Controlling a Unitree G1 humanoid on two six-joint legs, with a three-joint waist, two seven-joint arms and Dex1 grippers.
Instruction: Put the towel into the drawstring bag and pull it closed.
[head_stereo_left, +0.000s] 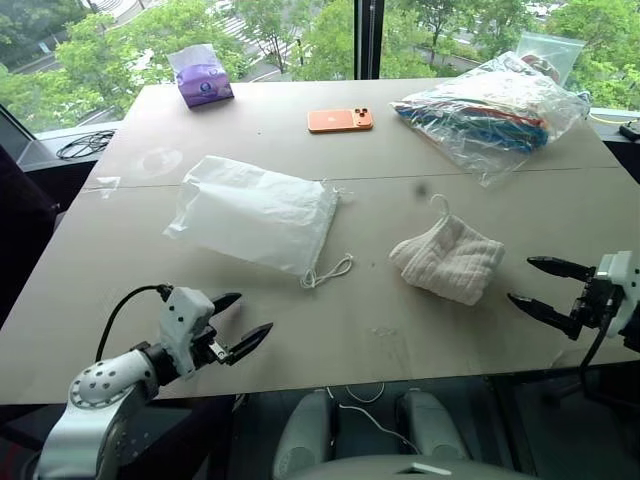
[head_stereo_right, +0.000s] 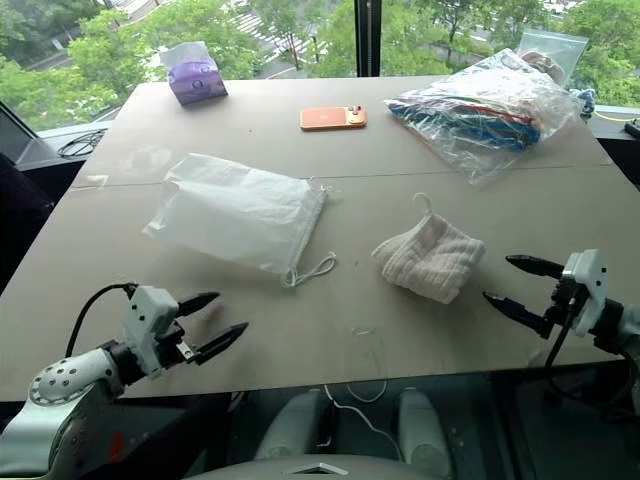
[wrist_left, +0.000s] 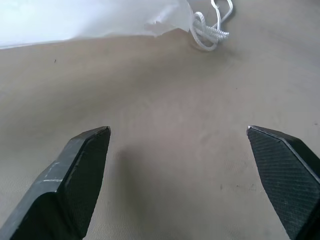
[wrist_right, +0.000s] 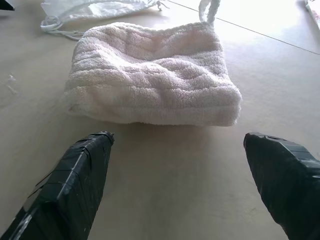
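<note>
towel (wrist_right: 150, 80) just beyond right gripper (wrist_right: 177, 145)

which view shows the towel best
The right wrist view: the towel lies folded just beyond the open right pincer, ribbed texture and loop plain. Both eye views show it whole but smaller, right of the drawstring bag.

Light: bright daylight floods in through the windows (head_stereo_left: 300, 35) behind the table (head_stereo_left: 350, 320).
Glare: the table's far edge washes out in the right wrist view.
Shadows: soft and faint beneath the towel (wrist_right: 155, 75).
Focus: head views sharp; both wrist views slightly soft near the top.
</note>
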